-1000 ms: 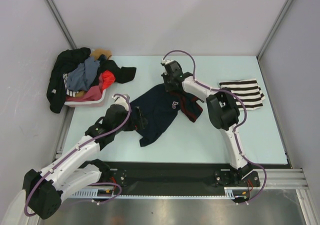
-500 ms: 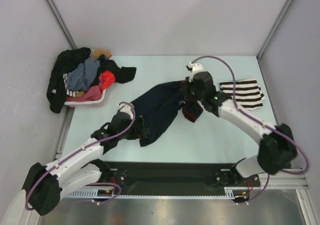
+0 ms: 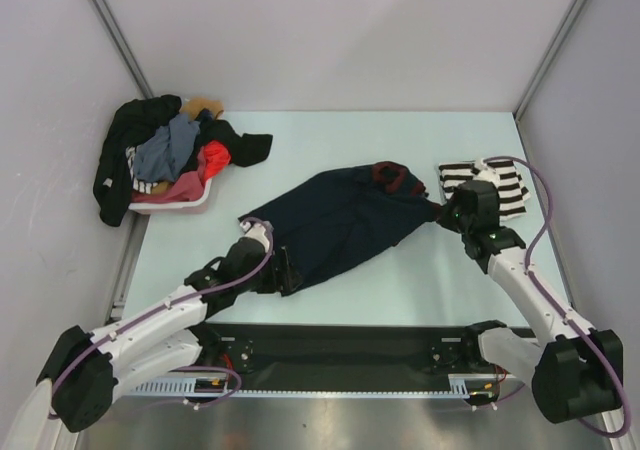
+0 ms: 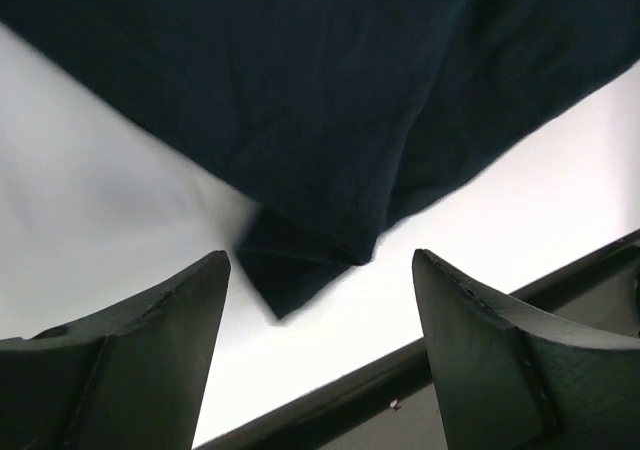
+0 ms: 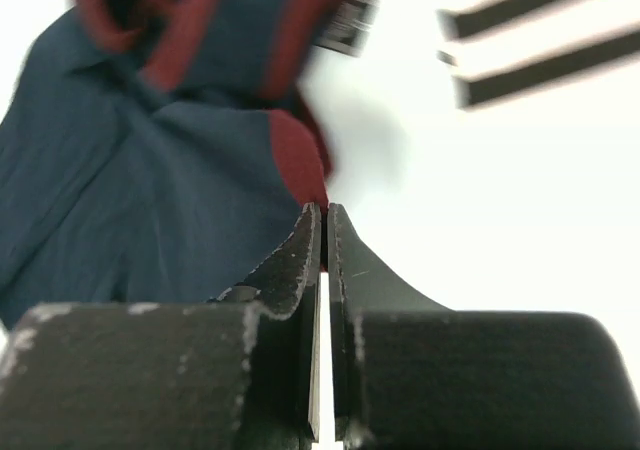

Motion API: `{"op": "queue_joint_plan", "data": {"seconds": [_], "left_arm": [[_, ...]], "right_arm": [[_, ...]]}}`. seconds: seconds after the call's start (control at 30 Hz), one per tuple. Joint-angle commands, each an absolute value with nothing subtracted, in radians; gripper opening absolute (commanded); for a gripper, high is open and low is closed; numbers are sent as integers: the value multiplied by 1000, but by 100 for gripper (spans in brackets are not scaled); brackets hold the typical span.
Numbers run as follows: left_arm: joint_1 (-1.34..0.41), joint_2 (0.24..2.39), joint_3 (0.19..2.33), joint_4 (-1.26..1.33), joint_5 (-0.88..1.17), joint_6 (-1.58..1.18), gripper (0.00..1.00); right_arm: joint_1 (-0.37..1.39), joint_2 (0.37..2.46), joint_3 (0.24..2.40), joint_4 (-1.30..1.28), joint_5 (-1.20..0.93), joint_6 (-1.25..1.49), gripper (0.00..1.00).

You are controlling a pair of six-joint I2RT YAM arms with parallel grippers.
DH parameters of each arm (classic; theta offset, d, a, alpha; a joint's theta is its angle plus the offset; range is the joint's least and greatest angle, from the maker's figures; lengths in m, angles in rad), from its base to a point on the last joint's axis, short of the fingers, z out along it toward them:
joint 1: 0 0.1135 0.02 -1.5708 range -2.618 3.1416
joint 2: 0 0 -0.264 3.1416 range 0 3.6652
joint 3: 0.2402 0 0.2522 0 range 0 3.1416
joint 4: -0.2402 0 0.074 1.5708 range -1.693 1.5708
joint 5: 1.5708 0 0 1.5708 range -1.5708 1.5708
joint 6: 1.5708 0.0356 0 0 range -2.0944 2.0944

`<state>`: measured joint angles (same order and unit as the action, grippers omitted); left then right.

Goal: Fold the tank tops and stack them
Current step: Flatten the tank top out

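The right gripper [image 5: 322, 215], pinching the red trim of the navy jersey [image 3: 340, 220], holds its edge raised beside the striped top [image 3: 512, 188], the jersey still partly bunched, while the spread, seemingly narrowing left gripper [image 4: 320, 270] straddles its near corner.

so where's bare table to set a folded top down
Bare: the rear strip between the basket and striped top, behind the navy jersey; also the near side between jersey and black rail. Crowded: the middle under the jersey and around the right claw.
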<state>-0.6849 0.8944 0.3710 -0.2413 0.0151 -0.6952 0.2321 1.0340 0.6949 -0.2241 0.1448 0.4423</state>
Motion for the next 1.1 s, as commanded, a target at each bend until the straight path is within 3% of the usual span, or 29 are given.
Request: {"op": "queue_joint_plan", "data": {"seconds": [0.0, 0.2, 0.4, 0.93, 1.0, 1.07], "left_arm": [[-721, 851, 331, -216, 31, -759, 79], [-775, 776, 276, -270, 6, -814, 78], [-790, 723, 236, -247, 58, -857, 57], [-903, 808, 210, -215, 3, -977, 61], [-902, 837, 222, -199, 2, -979, 60], [-902, 865, 236, -177, -25, -980, 48]], "right_arm": [[146, 1037, 663, -262, 187, 543, 0], [80, 973, 595, -233, 184, 581, 0], [80, 957, 561, -199, 158, 580, 0], [81, 953, 540, -166, 126, 578, 0], [81, 951, 540, -164, 123, 578, 0], [81, 948, 538, -163, 120, 577, 0]]}}
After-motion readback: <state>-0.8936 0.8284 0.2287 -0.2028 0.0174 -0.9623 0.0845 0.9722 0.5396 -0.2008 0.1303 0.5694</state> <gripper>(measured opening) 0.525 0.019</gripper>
